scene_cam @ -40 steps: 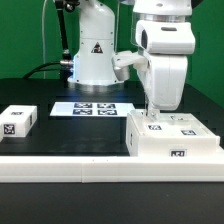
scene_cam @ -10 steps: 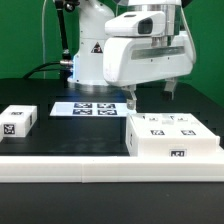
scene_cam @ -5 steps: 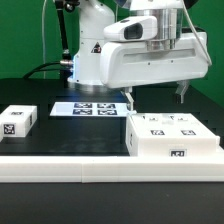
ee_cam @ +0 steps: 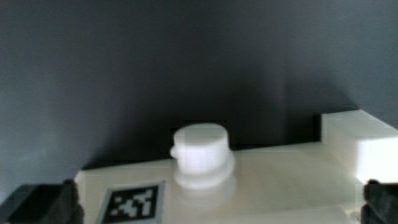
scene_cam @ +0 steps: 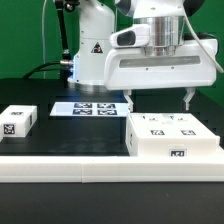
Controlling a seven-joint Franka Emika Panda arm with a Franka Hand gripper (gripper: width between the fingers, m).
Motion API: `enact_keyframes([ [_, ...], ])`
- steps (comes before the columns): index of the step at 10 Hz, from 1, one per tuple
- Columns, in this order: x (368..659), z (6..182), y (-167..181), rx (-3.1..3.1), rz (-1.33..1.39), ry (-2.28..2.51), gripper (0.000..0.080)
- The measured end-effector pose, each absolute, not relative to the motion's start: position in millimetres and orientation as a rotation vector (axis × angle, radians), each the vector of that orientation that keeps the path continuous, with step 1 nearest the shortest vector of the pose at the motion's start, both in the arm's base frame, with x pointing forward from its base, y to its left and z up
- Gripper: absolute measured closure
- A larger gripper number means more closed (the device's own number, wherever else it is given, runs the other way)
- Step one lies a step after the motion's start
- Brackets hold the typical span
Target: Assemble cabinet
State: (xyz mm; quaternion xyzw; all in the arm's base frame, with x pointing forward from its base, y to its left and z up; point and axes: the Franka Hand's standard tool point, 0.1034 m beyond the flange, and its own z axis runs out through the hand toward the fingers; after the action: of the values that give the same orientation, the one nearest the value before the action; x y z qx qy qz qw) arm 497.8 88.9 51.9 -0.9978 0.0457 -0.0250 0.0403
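The cabinet (scene_cam: 172,137) is a big white box with black-and-white tags on its top and front, at the exterior view's right on the black table. My gripper (scene_cam: 160,100) hovers just above its back edge, jaws spread wide and empty, with one fingertip (scene_cam: 129,101) past the cabinet's left end and the other above its right part. In the wrist view the cabinet's white top (ee_cam: 267,180) shows a round white peg (ee_cam: 201,152) and a tag (ee_cam: 130,203), and my gripper (ee_cam: 208,203) stands open over them without touching.
A small white tagged block (scene_cam: 18,120) lies at the exterior view's left. The marker board (scene_cam: 92,108) lies flat behind the cabinet, near the arm's white base (scene_cam: 92,55). A white ledge (scene_cam: 60,168) runs along the table's front.
Four seconds ago the hand stood low over the cabinet. It has turned broadside with jaws spread wide, and shifted toward the exterior view's right over the last second.
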Motion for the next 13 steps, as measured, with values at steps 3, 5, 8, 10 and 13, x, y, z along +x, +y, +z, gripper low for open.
enact_keyframes([
  [3, 498.1, 51.8, 90.5, -3.057, -0.077, 0.116, 0.0002],
  [5, 492.9, 40.9, 94.8, -3.062, -0.09, 0.092, 0.0002],
  [8, 491.0, 25.8, 95.6, -3.071, -0.124, 0.08, 0.0002],
  [10, 490.7, 21.2, 92.6, -3.075, -0.125, 0.026, 0.0002],
  [13, 490.3, 20.8, 93.1, -3.075, -0.124, 0.011, 0.0002],
])
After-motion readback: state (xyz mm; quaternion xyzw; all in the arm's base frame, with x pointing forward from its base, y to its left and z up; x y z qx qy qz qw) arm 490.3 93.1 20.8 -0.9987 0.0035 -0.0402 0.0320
